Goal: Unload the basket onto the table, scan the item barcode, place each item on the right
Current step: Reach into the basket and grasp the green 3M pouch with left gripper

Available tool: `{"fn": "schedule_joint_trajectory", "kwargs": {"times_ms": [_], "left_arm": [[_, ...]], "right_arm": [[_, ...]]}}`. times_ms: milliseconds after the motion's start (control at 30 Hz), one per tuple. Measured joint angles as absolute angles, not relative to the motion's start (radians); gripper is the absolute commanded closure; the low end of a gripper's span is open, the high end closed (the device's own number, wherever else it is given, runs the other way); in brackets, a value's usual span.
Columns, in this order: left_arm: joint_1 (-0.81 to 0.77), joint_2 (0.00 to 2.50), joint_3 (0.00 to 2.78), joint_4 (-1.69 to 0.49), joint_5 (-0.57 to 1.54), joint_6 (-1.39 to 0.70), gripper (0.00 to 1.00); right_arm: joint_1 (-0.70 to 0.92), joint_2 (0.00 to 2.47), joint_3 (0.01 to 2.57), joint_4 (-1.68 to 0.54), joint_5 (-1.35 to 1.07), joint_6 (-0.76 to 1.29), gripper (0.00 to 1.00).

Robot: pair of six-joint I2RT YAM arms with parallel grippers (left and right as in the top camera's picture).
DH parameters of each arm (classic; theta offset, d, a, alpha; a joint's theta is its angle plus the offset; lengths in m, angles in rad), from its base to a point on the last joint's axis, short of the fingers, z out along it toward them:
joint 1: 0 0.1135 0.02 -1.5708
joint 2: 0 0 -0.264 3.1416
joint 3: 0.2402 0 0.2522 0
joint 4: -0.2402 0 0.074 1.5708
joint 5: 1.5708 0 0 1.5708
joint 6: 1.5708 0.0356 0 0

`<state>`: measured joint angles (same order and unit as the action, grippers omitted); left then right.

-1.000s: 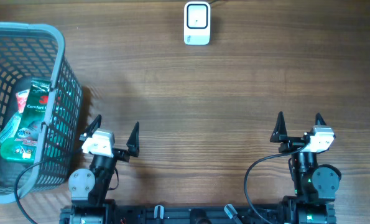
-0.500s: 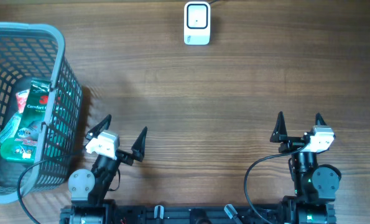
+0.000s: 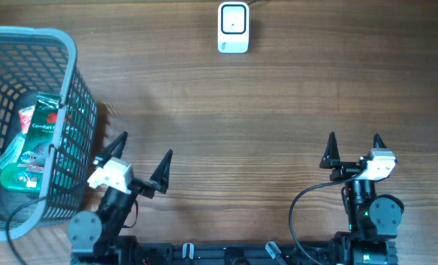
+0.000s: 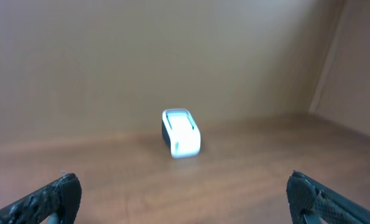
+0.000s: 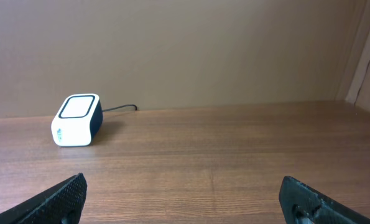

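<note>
One green packaged item inside grey mesh basket

Left tool and right tool: black pointed fingers are fitted to white housings. Grey round joints are seen below, mounted on a black base rail. A black cable is looped on the right side. Rough-textured pads are shown in the wrist views.
</note>
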<state>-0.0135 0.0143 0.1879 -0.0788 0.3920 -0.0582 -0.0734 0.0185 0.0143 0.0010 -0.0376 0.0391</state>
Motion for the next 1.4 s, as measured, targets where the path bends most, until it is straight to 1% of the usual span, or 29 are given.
{"fn": "schedule_joint_trajectory", "kwargs": {"times_ms": [67,167,233,300,367,433,500,533,667,733,833,933,1000,1167,1300,1400], "left_arm": [[-0.014,0.027,0.282,-0.101,0.390,-0.061,0.00],[-0.014,0.120,0.479,-0.236,0.356,-0.073,0.00],[-0.014,0.223,0.603,-0.297,0.323,-0.078,0.00],[-0.014,0.367,0.776,-0.430,0.255,-0.089,0.00],[-0.014,0.485,0.907,-0.515,0.197,-0.092,0.00],[-0.014,0.635,1.091,-0.659,0.152,-0.095,0.00],[-0.014,0.701,1.150,-0.759,0.136,-0.096,0.00],[-0.014,0.717,1.150,-0.774,0.131,-0.096,0.00],[-0.013,0.763,1.150,-0.751,0.100,-0.119,0.00],[0.002,0.764,1.166,-0.768,0.020,-0.191,0.00],[0.077,0.780,1.235,-0.842,-0.114,-0.324,0.00],[0.200,0.803,1.288,-0.898,-0.179,-0.449,0.00],[0.319,0.820,1.296,-0.941,-0.204,-0.543,0.00],[0.609,0.900,1.298,-1.027,-0.124,-0.657,0.00],[0.781,1.008,1.298,-1.056,-0.030,-0.718,0.00],[0.864,1.100,1.299,-1.116,0.030,-0.732,0.00]], "right_arm": [[-0.073,0.019,0.014,0.001,-0.038,0.039,0.01],[-0.073,0.020,0.013,0.001,-0.038,0.039,0.00],[-0.073,0.022,0.012,0.001,-0.038,0.039,0.00],[-0.073,0.022,0.009,0.001,-0.038,0.039,0.00],[-0.073,0.023,0.008,0.001,-0.038,0.039,0.00],[-0.073,0.023,0.008,0.001,-0.038,0.039,0.00],[-0.073,0.023,0.008,0.001,-0.038,0.039,0.00],[-0.073,0.023,0.008,0.001,-0.038,0.039,0.00],[-0.073,0.023,0.008,0.001,-0.038,0.039,0.00],[-0.073,0.023,0.008,0.001,-0.038,0.039,0.00],[-0.073,0.023,0.008,0.001,-0.038,0.039,0.00],[-0.073,0.023,0.008,0.001,-0.038,0.039,0.00],[-0.073,0.023,0.008,0.001,-0.038,0.039,0.00],[-0.073,0.023,0.008,0.001,-0.038,0.039,0.00],[-0.073,0.023,0.008,0.001,-0.038,0.039,0.00],[-0.073,0.023,0.008,0.001,-0.038,0.039,0.00]]}}
